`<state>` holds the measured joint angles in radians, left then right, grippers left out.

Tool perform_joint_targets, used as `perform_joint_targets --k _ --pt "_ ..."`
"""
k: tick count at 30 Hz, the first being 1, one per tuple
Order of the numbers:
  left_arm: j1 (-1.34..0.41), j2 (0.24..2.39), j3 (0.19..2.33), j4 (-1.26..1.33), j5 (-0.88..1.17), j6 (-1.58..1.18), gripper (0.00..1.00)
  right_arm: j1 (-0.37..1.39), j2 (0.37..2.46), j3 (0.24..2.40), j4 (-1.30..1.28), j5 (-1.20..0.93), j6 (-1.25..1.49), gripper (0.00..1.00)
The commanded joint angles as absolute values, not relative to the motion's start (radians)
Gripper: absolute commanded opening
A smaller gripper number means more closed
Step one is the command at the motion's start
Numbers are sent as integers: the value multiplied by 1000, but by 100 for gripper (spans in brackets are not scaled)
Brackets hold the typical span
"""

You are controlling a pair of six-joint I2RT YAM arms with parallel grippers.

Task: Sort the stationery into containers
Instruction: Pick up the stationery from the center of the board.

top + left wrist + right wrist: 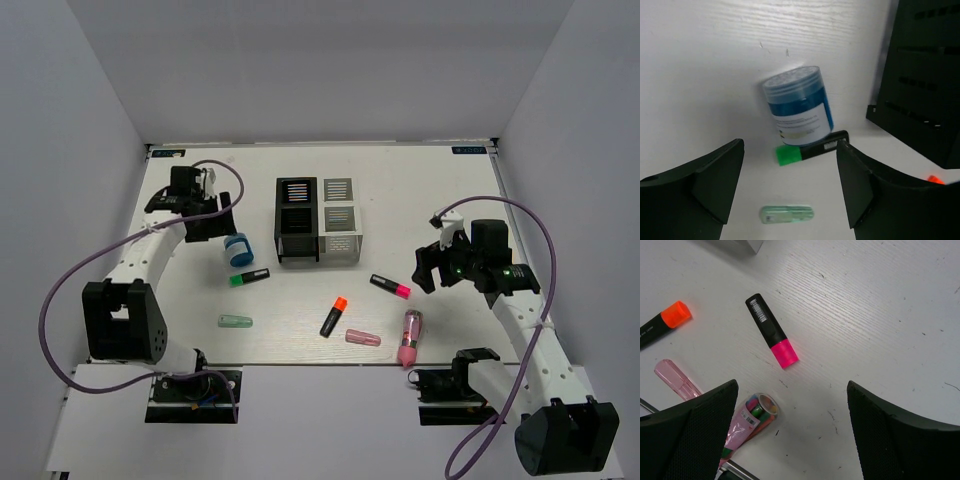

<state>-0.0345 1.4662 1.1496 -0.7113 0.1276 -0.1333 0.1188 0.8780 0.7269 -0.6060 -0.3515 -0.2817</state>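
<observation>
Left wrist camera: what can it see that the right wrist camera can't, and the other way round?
Only left wrist: the blue-white jar, green-capped highlighter, pale green capsule piece and black organiser box. Only right wrist: the pink-capped highlighter, pink capsule piece and pink-clear tube. Both: the white table, and the orange-capped highlighter, likely the orange sliver at the left wrist view's edge.

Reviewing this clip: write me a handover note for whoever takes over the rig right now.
Left gripper and right gripper: jaws open, empty.
Loose on the table: blue jar, green-capped highlighter, green capsule, orange-capped highlighter, pink capsule, pink-capped highlighter, pink tube.
Black box, white-grey box: nothing visible inside.
Done: nothing. Left: all seven items.
</observation>
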Motion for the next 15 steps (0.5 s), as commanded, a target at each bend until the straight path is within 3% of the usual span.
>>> perform_joint_targets --k 1,8,11,15 --pt "-118 1443 1161 -770 11 -414 85 121 882 744 -618 -376 -293 90" --pt "-199 1572 1340 -919 -156 -646 83 120 873 739 -621 -373 -295 90" --pt "-226 1638 1413 -1026 -280 -701 87 120 858 735 -621 -364 -301 90" --pt "-195 1664 1410 -1014 -252 -703 89 124 859 735 -621 -367 -302 90"
